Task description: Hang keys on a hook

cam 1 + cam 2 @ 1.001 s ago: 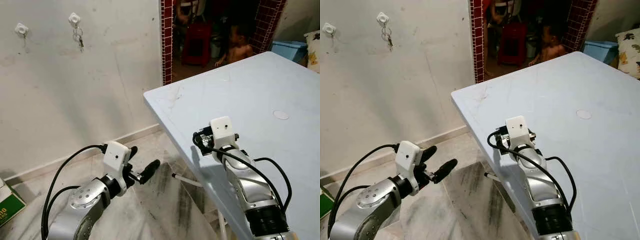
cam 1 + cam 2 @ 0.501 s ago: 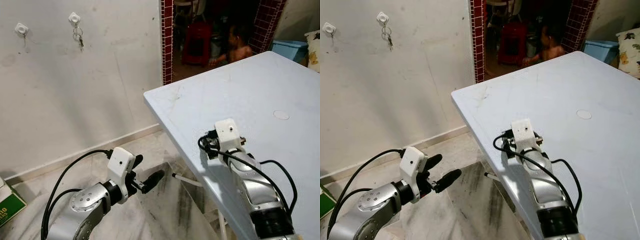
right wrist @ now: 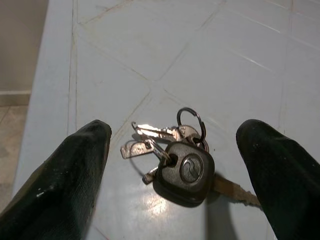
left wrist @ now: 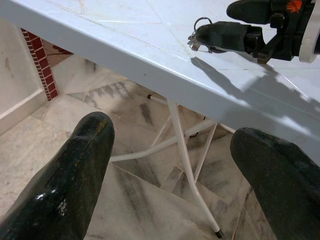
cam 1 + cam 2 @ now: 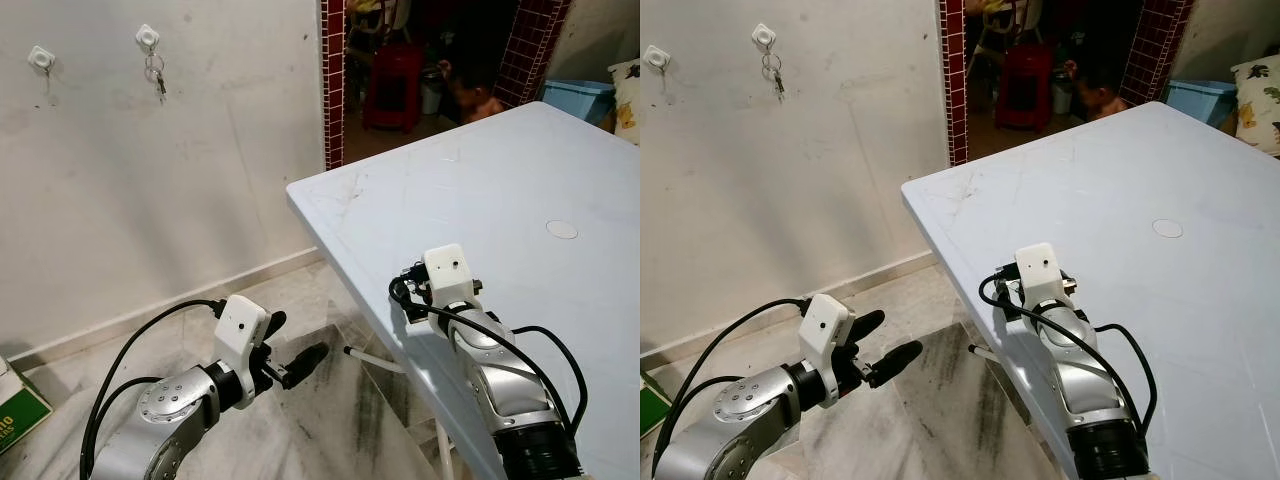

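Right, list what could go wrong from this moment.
1. The keys lie near the table edge; with the right gripper open around them, an off-centre close of its jaws might push them off.
2. The bunch is loose, so only one key may get pinched.
3. One hook already holds keys; the bare hook seems safer.

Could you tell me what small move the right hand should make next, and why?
Probably lower the right hand and close on the keys. They lie flat on the table between its open fingers, not yet gripped, while the empty hook waits on the wall.
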`<state>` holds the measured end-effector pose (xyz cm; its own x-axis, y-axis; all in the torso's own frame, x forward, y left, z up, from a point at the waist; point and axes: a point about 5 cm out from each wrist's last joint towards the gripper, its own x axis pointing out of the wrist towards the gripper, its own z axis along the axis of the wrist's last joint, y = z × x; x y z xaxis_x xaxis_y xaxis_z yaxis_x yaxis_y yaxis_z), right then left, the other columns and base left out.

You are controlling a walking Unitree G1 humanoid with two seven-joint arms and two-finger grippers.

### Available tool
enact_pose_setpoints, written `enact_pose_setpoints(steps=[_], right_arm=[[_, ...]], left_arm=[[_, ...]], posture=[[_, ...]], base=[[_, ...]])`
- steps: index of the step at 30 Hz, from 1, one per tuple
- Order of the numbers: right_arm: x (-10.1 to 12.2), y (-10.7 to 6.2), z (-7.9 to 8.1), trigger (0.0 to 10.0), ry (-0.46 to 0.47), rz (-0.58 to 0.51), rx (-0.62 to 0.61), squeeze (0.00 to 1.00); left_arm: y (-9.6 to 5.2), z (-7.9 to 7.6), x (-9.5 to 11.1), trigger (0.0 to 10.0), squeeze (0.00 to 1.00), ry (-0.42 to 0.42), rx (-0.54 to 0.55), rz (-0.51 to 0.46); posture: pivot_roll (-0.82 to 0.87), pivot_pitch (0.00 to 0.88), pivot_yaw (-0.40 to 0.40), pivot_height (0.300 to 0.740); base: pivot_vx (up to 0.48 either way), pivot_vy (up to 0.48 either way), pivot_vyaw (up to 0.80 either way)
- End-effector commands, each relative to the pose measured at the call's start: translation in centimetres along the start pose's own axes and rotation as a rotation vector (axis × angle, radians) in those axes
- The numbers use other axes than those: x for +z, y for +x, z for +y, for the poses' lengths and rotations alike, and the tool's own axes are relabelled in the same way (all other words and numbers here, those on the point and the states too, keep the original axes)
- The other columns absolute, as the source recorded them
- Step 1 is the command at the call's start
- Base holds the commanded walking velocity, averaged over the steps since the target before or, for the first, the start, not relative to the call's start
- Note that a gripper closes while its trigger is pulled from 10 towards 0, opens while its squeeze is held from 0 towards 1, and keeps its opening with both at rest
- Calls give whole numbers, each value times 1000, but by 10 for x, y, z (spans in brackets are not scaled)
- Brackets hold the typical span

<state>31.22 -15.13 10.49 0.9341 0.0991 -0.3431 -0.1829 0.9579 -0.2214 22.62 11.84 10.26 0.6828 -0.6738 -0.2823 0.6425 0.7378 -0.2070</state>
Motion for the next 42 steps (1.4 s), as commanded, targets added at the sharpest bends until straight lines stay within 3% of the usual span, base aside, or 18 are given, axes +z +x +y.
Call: enact_pose_setpoints(steps=[1,2,3,4,5,6,8,16,30,42], right_arm=[[3,3,4,6863,-3,-6,11,0],[3,3,4,6863,-3,-6,11,0],[3,4,4,3608,-5,-4,12,0],[3,5,4,2157,-5,-2,12,0],[3,5,4,2157,-5,-1,11,0],[3,6,5,706,-5,0,11,0],[3,6,5,78,-6,1,11,0],[1,7,5,863,-4,2,12,0],[-4,5,1,392,-10,21,3,0],[-15,4,5,1098,-28,77,34,0]], left_arm=[[-2,0,6,10000,0,22,-1,-10],[-2,0,6,10000,0,22,-1,-10],[-2,0,6,10000,0,22,0,-11],[-2,0,6,10000,0,22,0,-11],[-2,0,6,10000,0,23,0,-10],[-2,0,6,10000,0,23,0,-11],[-2,0,6,10000,0,24,0,-10],[-1,0,6,10000,0,31,4,-10],[-1,1,6,10000,0,34,7,-9],[-2,1,5,10000,0,36,9,-5]], posture=[[46,0,69,740],[46,0,69,740],[47,0,69,740],[47,0,69,740],[47,0,69,740],[47,0,69,740],[47,0,69,740],[49,0,68,740],[45,0,70,740],[48,0,72,740]], base=[[0,0,0],[0,0,0],[0,0,0],[0,0,0],[0,0,0],[0,0,0],[0,0,0],[0,0,0],[0,0,0],[0,0,0]])
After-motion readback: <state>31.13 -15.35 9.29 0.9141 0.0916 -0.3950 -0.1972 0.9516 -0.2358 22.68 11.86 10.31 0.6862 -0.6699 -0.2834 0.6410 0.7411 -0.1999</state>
